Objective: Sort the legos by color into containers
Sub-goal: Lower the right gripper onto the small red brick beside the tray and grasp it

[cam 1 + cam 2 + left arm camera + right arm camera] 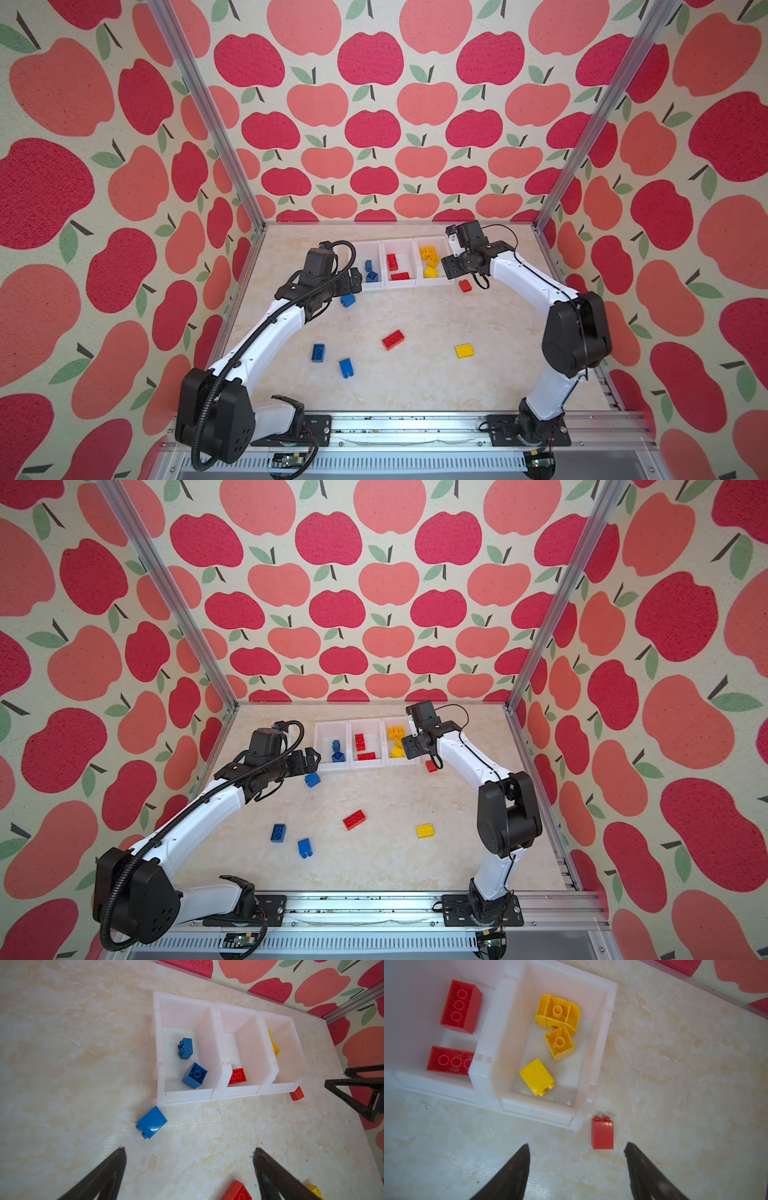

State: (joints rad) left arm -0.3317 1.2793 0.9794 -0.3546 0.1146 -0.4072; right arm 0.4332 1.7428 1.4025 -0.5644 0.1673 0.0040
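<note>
Red brick (602, 1135) lies on its side on the bench (415, 324), just outside the end corner of the containers (537, 1112). Right claw (576, 1145) hovers near it, jaws parted, empty. Left claw (189, 1148) is wide open and empty by a blue brick (152, 1122). Recommended: centre on the red brick, grip its plain faces, release inside the middle container.

Noted: blue lego (152, 1122) and the other bricks are hard plastic, glossy, catching highlights. The containers (188, 1095) are milky translucent plastic, smooth. The bench (62, 1053) is marble-look, smooth, with a faint sheen. The wall cloth (374, 124) is woven, matt. The frame posts (203, 104) are brushed metal. My left claw (189, 1148) and right claw (576, 1144) are matt black.
</note>
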